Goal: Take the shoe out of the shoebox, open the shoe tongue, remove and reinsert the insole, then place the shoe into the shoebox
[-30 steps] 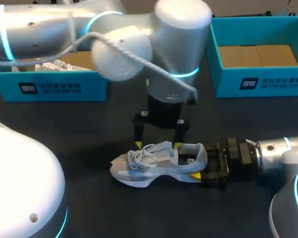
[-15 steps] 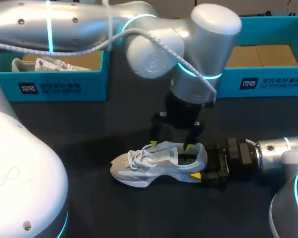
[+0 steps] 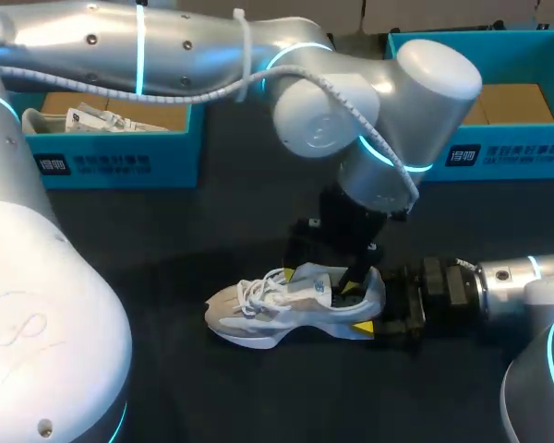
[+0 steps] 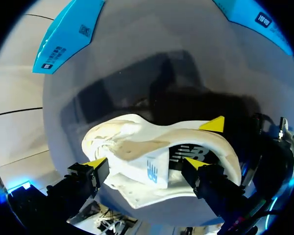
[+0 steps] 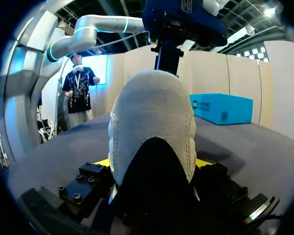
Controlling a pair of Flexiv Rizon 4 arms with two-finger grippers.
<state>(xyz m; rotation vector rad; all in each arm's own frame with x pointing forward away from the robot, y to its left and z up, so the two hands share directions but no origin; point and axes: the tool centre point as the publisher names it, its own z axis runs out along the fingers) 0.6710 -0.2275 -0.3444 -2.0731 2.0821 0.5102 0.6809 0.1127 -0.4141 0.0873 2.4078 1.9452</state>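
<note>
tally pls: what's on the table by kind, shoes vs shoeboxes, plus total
Shoes: 2
Shoeboxes: 2
Total: 4

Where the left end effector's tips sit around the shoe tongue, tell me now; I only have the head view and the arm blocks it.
Observer: In the left wrist view the left end effector is open and straddles the tongue, one tip on its toe side, the other over the opening of the shoe.
Operator: Report whether either tip touches the tongue.
Observer: The tip over the opening stands clear of it, with dark insole showing in the gap; the other tip I cannot tell.
Operator: Confirm the right side's hold.
Observer: In the right wrist view the right end effector has a yellow tip on each side of the heel, shut on the shoe.
</note>
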